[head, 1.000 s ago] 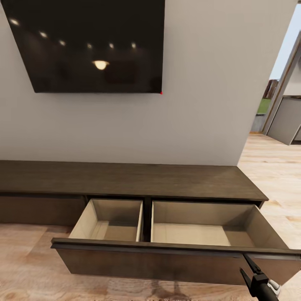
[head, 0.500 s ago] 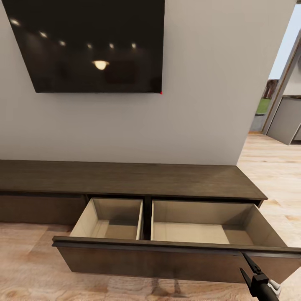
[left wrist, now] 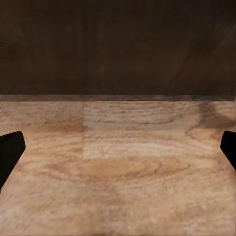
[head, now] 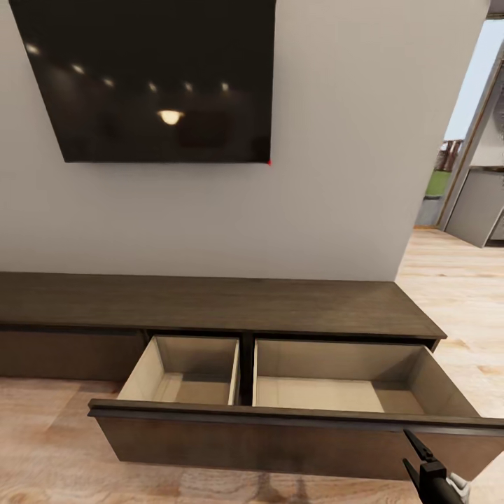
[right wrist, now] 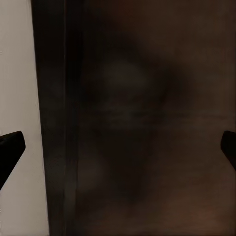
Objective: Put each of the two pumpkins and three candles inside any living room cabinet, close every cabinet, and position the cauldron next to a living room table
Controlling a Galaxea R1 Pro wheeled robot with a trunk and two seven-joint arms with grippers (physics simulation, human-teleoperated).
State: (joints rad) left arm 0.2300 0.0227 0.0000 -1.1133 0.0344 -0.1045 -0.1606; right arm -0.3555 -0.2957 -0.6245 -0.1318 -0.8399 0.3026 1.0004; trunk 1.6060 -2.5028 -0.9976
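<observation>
The long, low dark-brown cabinet (head: 210, 302) stands against the pale wall beneath a black wall-mounted screen (head: 150, 77), on a light wooden floor (head: 42, 434). One wide drawer (head: 280, 437) is pulled out toward the robot, showing two pale beige compartments side by side with a divider between them; both look bare inside. To the left of the drawer, the neighbouring front sits flush with the cabinet body. In the head view the right pincer (head: 418, 465) shows at the lower right corner, just in front of the drawer's dark front near its right end; whether it touches the front cannot be told. In the right wrist view its two black fingertips (right wrist: 11, 147) sit at opposite edges, spread wide with nothing between them, facing a dark-brown wooden surface close up. The left pincer (left wrist: 118, 152) is likewise spread wide and holds nothing, pointed at the wooden floor just before the cabinet's dark base.
</observation>
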